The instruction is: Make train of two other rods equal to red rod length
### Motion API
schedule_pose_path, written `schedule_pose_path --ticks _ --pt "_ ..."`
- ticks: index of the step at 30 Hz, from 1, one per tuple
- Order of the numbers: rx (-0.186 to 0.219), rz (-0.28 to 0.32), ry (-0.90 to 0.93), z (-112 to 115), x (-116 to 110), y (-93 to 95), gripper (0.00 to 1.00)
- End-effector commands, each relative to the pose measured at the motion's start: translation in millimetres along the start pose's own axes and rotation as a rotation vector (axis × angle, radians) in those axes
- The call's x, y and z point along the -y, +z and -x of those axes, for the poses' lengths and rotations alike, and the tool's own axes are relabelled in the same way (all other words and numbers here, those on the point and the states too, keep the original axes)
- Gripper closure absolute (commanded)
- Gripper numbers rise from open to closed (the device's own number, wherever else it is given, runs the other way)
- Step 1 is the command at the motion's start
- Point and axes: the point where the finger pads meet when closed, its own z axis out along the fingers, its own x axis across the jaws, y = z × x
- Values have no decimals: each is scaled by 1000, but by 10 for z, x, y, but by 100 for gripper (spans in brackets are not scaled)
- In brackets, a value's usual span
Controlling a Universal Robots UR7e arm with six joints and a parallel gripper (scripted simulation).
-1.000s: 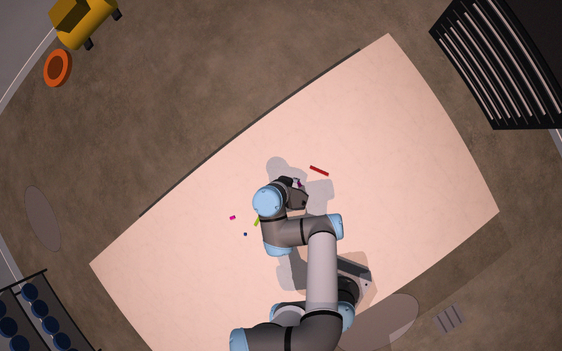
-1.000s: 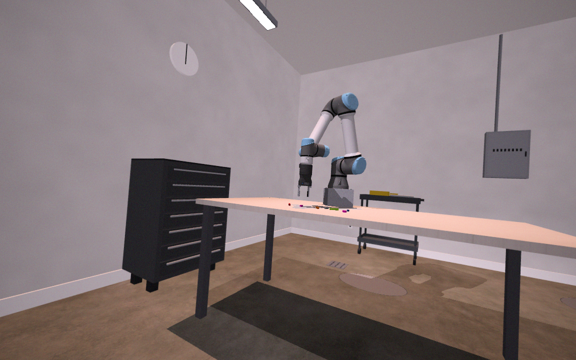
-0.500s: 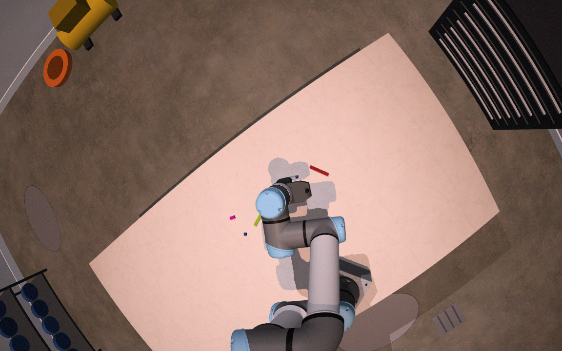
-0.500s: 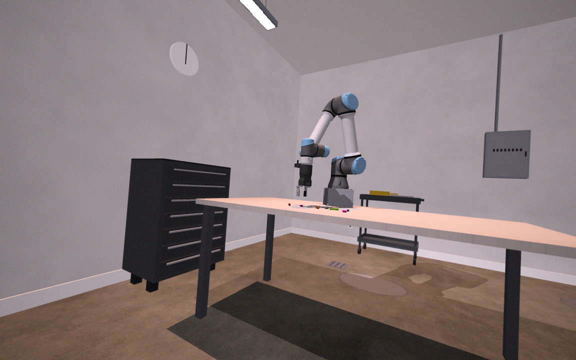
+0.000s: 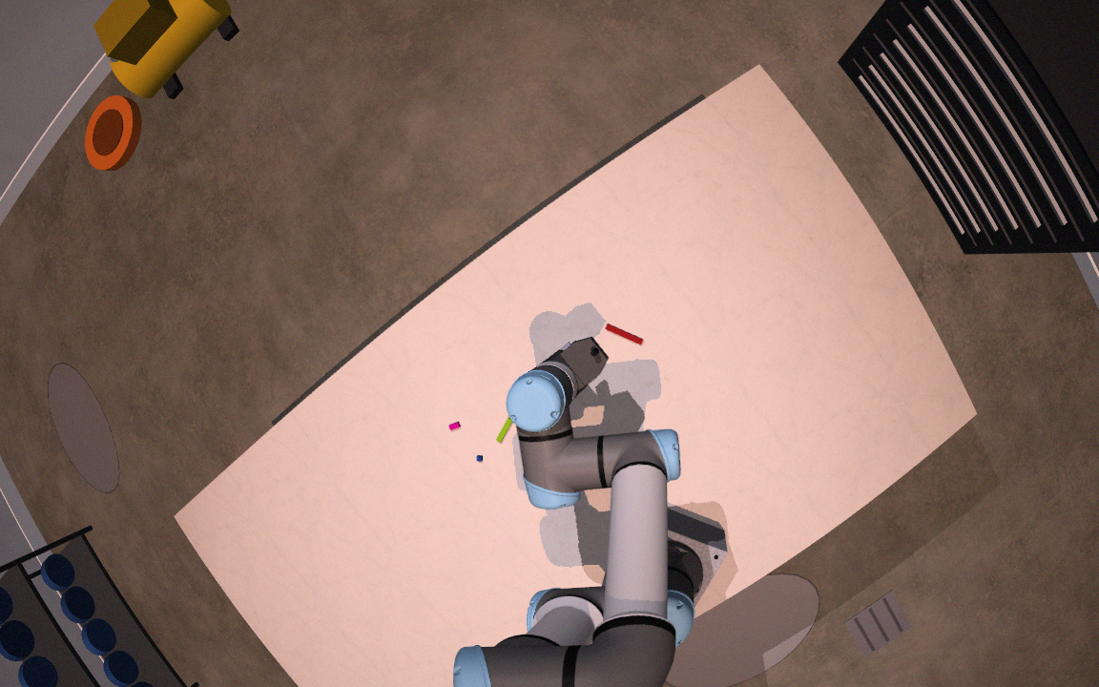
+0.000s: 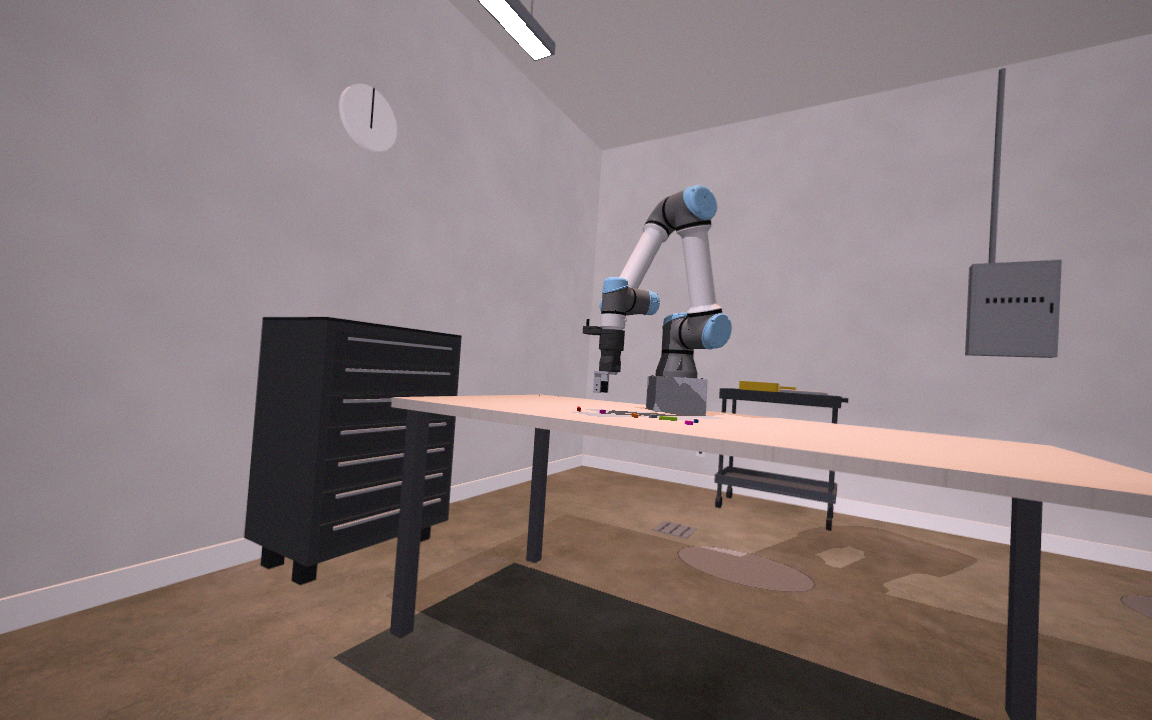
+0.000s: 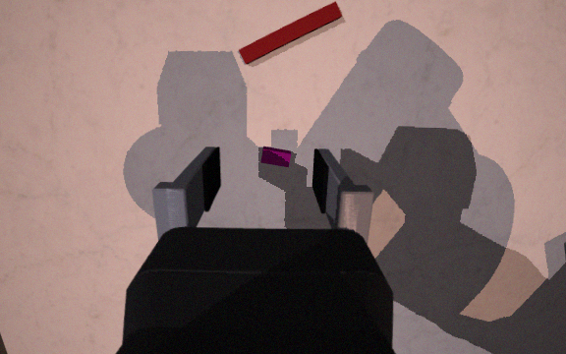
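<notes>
The red rod (image 5: 623, 334) (image 7: 290, 32) lies flat on the pink table (image 5: 750, 213) (image 7: 42, 98) (image 6: 831, 438). My gripper (image 7: 266, 167) (image 6: 599, 386) is open and empty and hangs a little above the table, just short of the red rod. In the wrist view a short magenta rod (image 7: 275, 156) lies on the table below, between the two fingers. In the top view the wrist hides that rod and the fingers. A lime rod (image 5: 503, 429), a second magenta rod (image 5: 454, 425) and a small blue rod (image 5: 479, 458) lie to the left of the arm.
The arm's base (image 5: 698, 547) (image 6: 676, 394) stands on the table near its edge. The arm hides part of the table around the rods. A black drawer cabinet (image 5: 1005, 111) (image 6: 347, 429) and a low cart (image 6: 781, 394) stand off the table.
</notes>
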Motion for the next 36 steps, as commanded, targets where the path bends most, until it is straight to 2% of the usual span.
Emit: schedule_pose_path --ticks 1,11,25,36 --pt "5 4 -159 12 13 -4 0" --pt "5 3 -464 28 10 -3 0" --pt "5 3 -670 33 -4 -3 0" --pt "6 2 -717 34 -8 -3 0"
